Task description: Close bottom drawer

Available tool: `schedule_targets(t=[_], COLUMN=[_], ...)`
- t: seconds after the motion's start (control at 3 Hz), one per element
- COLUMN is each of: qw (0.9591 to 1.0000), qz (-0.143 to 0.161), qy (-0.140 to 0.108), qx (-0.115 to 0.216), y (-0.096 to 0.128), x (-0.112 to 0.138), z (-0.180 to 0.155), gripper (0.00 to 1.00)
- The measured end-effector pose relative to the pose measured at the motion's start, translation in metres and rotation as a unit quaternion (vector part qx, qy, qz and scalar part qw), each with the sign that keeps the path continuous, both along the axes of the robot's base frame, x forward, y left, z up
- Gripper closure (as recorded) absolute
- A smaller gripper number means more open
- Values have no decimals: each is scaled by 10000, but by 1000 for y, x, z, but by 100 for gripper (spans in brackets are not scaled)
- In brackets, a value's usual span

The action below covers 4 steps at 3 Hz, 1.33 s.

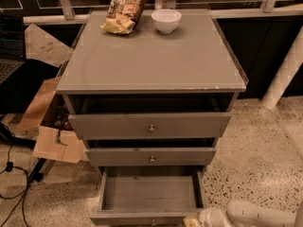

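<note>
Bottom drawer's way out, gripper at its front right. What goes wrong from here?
1. The gripper sits low at the right end of the bottom drawer front, off centre; pushing there may skew and jam it.
2. The middle drawer juts out above; moving upward might catch it.
</note>
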<state>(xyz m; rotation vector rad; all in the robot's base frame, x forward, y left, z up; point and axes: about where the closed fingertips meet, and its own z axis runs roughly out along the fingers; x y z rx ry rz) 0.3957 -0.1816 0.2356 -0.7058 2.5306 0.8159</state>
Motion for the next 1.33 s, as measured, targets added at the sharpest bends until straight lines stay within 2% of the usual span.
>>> schedule_targets(t=[1.0,1.33], qw=[9988,9988], qz=[16,8], qy=[475,484], qx=[93,84], y=[15,15], x=[17,17], z=[-51,-54], gripper=[100,100])
